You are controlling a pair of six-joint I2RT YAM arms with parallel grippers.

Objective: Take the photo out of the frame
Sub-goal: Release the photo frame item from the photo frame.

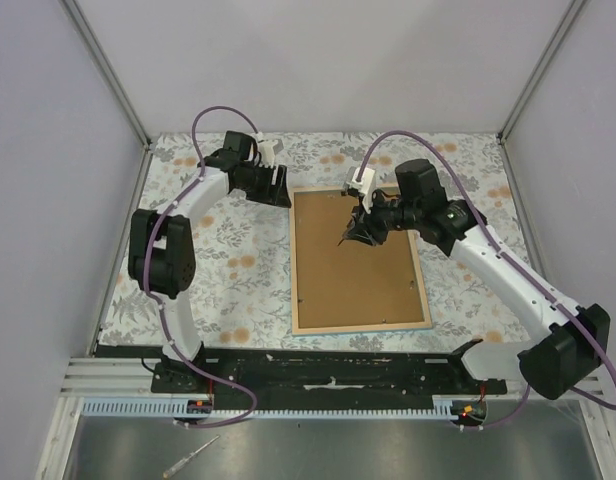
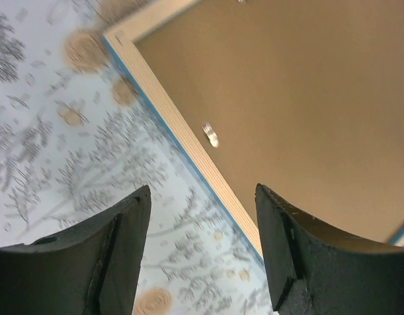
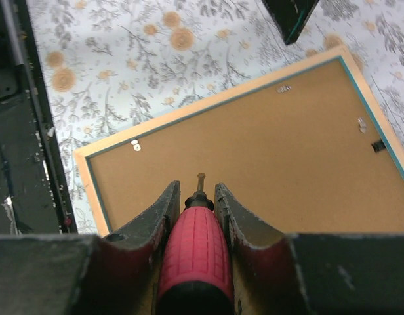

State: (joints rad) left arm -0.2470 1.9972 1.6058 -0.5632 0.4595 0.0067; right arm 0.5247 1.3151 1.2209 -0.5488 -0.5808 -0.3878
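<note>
The blue-edged, pale-wood rectangular frame point(image 1: 294, 262) lies face down on the floral-covered bench point(image 1: 238, 255), with the brown board back of the photo point(image 1: 353, 285) uppermost. Tab release is judged in hand: a red-handled screwdriver point(image 3: 192, 243) is clamped in the right tool point(image 3: 197, 191); the left tool point(image 2: 202, 191) hangs wide, empty. Next, a silver tab point(image 2: 210, 134) must be engaged.

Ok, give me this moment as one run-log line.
frame: face down on table cover | photo: inside frame, brown back up | left hand: open, empty, beside frame edge | right hand: shut on red screwdriver

Boxed in left, right and far by plain pale walls point(image 1: 318, 60), metal posts point(image 1: 110, 72) at far corners; evenly lit; floral table cover point(image 1: 238, 275) below, bare steel sheet point(image 1: 338, 450) nearest.
</note>
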